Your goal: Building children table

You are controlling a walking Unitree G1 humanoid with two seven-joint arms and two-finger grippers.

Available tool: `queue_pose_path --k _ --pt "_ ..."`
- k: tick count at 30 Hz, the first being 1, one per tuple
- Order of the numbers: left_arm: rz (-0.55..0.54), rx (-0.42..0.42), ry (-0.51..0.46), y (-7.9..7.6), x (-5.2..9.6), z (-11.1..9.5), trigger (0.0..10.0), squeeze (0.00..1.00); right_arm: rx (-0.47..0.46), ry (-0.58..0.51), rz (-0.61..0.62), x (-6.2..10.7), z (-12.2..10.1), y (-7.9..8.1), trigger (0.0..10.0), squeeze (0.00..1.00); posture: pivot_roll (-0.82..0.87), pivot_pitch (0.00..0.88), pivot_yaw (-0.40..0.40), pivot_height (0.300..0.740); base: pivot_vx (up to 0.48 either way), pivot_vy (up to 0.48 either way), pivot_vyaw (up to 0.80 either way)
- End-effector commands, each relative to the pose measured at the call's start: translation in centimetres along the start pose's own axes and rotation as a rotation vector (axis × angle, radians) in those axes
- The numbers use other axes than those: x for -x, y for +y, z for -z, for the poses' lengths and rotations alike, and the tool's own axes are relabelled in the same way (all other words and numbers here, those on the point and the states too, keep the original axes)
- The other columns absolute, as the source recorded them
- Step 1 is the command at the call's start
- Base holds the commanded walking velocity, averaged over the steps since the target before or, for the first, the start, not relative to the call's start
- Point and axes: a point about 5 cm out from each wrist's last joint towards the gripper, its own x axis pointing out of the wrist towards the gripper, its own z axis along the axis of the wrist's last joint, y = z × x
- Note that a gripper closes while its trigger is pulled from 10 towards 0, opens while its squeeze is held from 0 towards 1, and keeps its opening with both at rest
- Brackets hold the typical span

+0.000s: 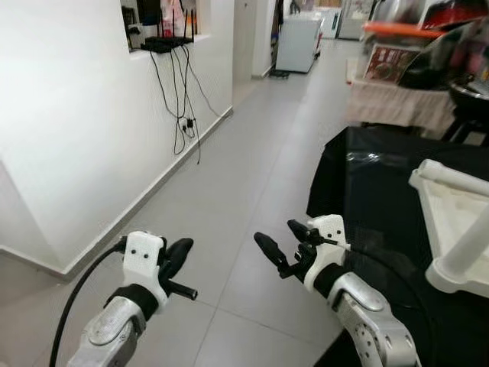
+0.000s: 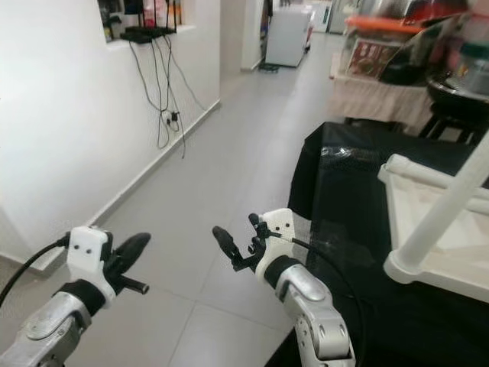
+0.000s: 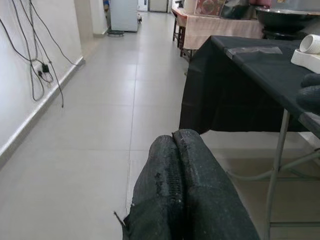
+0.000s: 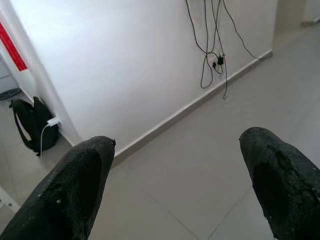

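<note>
A white children's table top [image 1: 451, 218] lies upside down on the black-covered table [image 1: 367, 191] at my right. One white leg [image 2: 439, 218] stands tilted from its near corner, and a white tube end [image 3: 313, 44] rests at its far edge. My left gripper [image 1: 179, 256] hovers over the tiled floor, left of the table, with its fingers [image 3: 175, 165] pressed together on nothing. My right gripper [image 1: 281, 238] is held open beside the black table's near corner, short of the white top, with its two fingers [image 4: 80, 175] wide apart and nothing between them.
A white wall [image 1: 76, 138] with hanging cables [image 1: 183, 99] runs along the left of a tiled corridor [image 1: 244, 168]. A white appliance [image 1: 298, 42] stands at its far end. A cluttered table [image 1: 397, 99] is at back right. A black backpack [image 4: 32, 122] leans on the wall.
</note>
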Motion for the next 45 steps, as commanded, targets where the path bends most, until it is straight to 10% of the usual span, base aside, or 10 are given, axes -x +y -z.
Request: queue_pose_path --k 1,45 --pt "-0.001 0.02 0.003 0.06 -0.11 0.26 10.0 0.0 0.008 -0.015 -0.005 -0.29 -0.16 0.11 10.0 0.0 0.02 0.0 -0.044 0.74 0.277 0.0 0.0" --pt "0.03 0.051 -0.035 -0.19 -0.71 -0.43 10.0 0.0 -0.083 -0.09 -0.061 -0.36 -0.92 -0.23 10.0 0.0 -0.01 0.0 -0.062 0.74 0.325 0.0 0.0"
